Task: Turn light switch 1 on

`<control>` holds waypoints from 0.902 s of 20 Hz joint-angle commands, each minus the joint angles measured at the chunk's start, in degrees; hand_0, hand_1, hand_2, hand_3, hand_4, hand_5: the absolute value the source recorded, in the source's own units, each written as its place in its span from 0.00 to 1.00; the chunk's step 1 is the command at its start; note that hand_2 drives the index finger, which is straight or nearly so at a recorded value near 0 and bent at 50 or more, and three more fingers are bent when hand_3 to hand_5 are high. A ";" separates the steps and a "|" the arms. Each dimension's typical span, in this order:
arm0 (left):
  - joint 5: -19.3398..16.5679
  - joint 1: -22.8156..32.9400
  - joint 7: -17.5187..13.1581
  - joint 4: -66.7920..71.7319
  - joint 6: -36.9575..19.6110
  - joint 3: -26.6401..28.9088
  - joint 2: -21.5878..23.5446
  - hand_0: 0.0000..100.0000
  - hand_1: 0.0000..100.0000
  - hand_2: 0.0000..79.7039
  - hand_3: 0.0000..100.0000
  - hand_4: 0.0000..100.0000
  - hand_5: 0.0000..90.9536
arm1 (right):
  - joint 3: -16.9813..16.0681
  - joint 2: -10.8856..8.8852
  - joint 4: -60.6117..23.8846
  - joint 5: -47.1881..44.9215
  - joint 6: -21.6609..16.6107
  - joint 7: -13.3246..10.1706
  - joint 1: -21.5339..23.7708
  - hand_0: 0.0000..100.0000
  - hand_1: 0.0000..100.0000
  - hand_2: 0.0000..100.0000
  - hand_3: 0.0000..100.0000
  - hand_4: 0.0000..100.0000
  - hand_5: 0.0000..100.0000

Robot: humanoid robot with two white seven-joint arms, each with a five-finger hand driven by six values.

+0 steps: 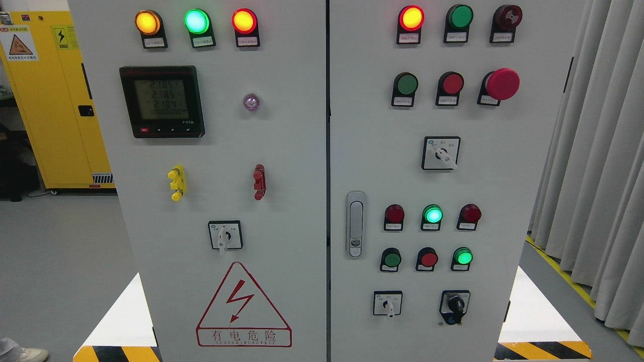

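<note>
Presently no robot hand shows in the head view, so we cannot tell its fingers' state, nor which arm is nearer. The control cabinet (282, 151) fills the frame, upright, its two doors meeting at a vertical seam near centre. Labels are too small to read, so we cannot fix which control is light switch 1. Candidates, in our judgement: the left-door selector (225, 236) at 7 o'clock, lever down; the upper selector (440, 153) at 3 o'clock; the lower selector (387, 303) at 5 o'clock, near the black knob (454, 306). All face us, so the reach is straight forward. Bare panel surrounds each; the door handle (355, 223) stands clear of them
</note>
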 commanded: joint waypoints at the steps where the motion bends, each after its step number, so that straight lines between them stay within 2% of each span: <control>1: -1.76 -5.42 1.81 -4.77 2.55 -4.12 -2.48 0.21 0.66 0.76 0.81 0.78 0.80 | 0.00 0.00 0.00 -1.67 0.04 -0.04 0.00 0.00 0.50 0.04 0.00 0.00 0.00; 4: -2.99 -8.23 4.10 -4.94 6.15 -5.18 -3.36 0.21 0.68 0.77 0.82 0.79 0.81 | 0.00 0.00 0.00 -1.67 0.04 -0.04 0.00 0.00 0.50 0.04 0.00 0.00 0.00; 18: -8.26 -18.16 5.33 -5.12 17.93 -6.15 -7.05 0.19 0.71 0.77 0.87 0.82 0.84 | 0.00 0.00 0.00 -1.67 0.04 -0.04 0.00 0.00 0.50 0.04 0.00 0.00 0.00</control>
